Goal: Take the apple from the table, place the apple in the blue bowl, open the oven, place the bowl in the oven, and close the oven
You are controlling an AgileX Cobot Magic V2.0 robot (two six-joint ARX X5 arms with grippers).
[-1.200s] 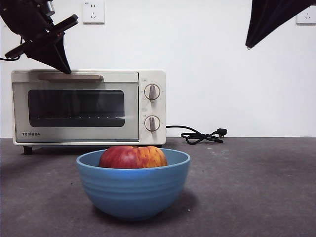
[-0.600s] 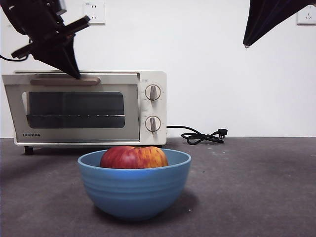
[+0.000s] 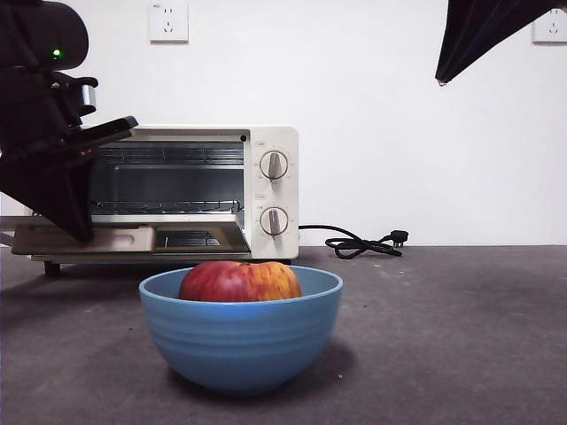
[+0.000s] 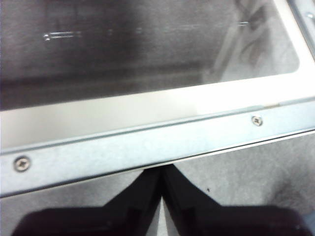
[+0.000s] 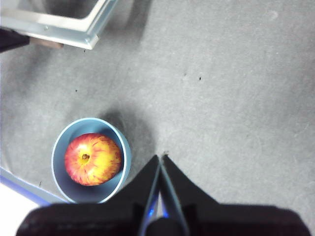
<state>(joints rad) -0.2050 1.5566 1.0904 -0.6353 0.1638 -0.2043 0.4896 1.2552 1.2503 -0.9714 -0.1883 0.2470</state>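
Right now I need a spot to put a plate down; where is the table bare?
Bare table lies on the bowl's cord side, up to the wall. Crowded: the strip between the bowl and the oven's lowered door, where the left tool works.

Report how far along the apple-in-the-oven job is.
Done: the apple lies in the blue bowl. The oven door is folded most of the way down, the rack visible, with the left tool at the door's outer edge, so opening looks nearly complete. Left: putting the bowl in the oven and closing it. The right tool waits high above the table, shut.
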